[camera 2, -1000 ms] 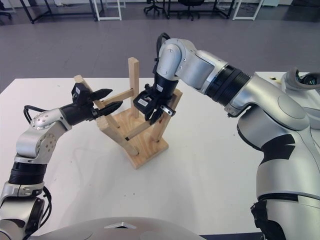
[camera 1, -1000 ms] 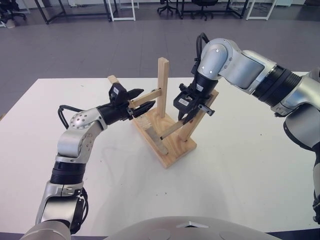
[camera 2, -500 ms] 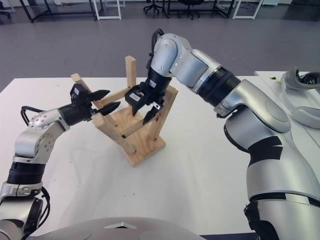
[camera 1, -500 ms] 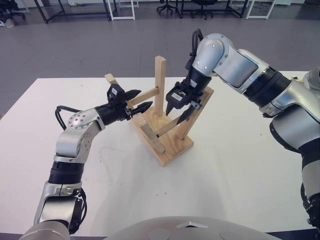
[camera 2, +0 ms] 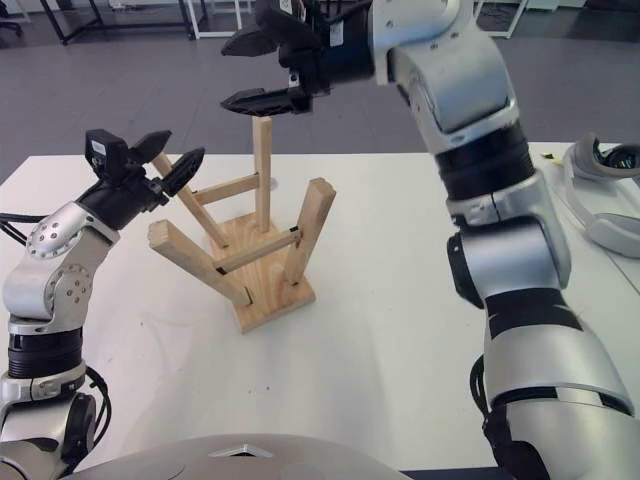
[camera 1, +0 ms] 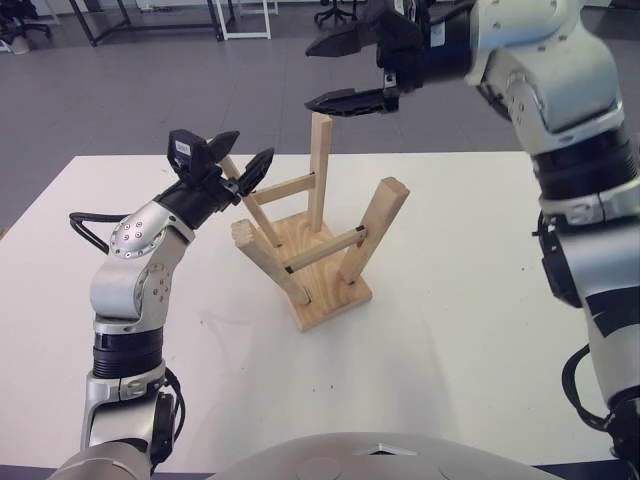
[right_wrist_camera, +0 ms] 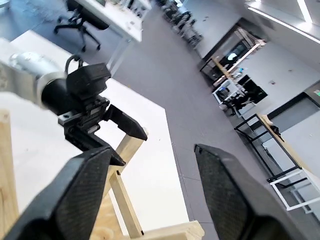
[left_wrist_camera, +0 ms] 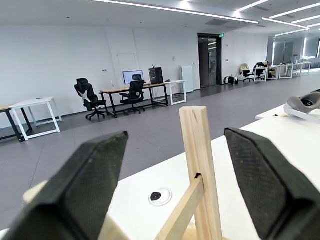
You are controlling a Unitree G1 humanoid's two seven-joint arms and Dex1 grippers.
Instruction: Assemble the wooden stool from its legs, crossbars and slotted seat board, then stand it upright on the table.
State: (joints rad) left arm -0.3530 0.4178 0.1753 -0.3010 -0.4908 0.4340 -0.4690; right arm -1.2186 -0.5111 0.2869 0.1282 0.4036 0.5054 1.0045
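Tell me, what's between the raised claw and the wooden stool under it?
Nothing: in the left eye view, only bare air separates the open right gripper from the upside-down stool, whose upright leg points up toward it.

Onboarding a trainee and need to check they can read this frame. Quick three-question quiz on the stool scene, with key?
1. True or false: the stool stands on its legs on the table.
2. Which pincer hangs high above the stool? A) left pincer B) right pincer
3. Fill in: both pincers are ____.
Key: 1 false, it rests on its seat board with the legs pointing up. 2 B. 3 open.
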